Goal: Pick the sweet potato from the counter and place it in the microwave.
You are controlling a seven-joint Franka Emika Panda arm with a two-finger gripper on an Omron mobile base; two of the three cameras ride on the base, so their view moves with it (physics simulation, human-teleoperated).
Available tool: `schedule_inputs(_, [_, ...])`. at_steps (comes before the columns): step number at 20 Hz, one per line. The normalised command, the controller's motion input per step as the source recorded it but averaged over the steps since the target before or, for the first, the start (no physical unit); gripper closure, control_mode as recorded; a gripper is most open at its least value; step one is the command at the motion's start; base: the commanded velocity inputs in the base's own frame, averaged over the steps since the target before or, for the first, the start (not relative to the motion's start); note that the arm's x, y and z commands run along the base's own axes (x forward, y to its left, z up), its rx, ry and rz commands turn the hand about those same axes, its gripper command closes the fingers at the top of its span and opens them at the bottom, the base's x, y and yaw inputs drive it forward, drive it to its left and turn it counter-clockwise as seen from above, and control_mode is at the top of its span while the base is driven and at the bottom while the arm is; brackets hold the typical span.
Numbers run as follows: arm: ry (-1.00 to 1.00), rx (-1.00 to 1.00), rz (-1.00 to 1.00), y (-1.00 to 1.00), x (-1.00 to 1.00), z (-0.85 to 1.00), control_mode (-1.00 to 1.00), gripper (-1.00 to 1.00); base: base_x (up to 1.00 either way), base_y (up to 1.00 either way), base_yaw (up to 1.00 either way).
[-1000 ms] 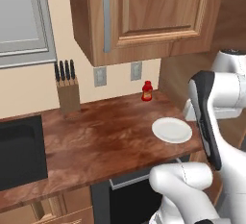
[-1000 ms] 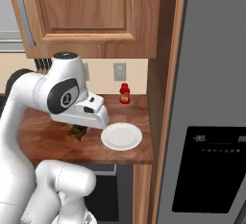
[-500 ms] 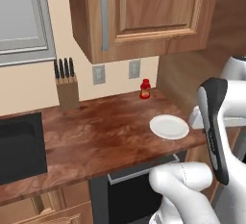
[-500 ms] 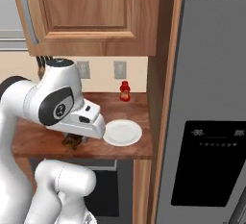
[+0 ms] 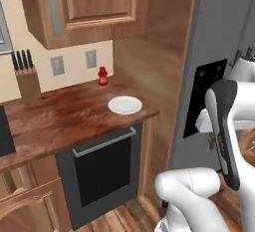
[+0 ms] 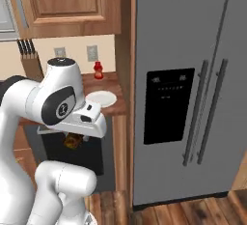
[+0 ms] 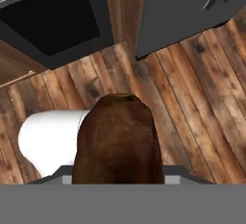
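Fingers clamped on sweet potato [image 7: 117, 139], off counter [image 5: 64, 116]. Base has swung toward fridge [image 6: 193, 84]; microwave run remains.

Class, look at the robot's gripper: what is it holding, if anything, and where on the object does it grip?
The gripper holds the sweet potato, gripped at its near end; the exact contact is hidden.

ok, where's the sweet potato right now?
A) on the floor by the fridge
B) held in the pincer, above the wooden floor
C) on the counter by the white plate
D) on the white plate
B: in the hand view the sweet potato sits in the pincer with the wooden floor beneath it; in the left base view the white plate has nothing on it.
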Motion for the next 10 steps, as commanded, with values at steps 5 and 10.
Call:
schedule_inputs(5, [0.00,0.00,0.00,0.00,0.00,0.00,1.00,1.00,0.00,-0.30,-0.79])
schedule_inputs(10, [0.00,0.00,0.00,0.00,0.00,0.00,1.00,1.00,0.02,-0.50,-0.76])
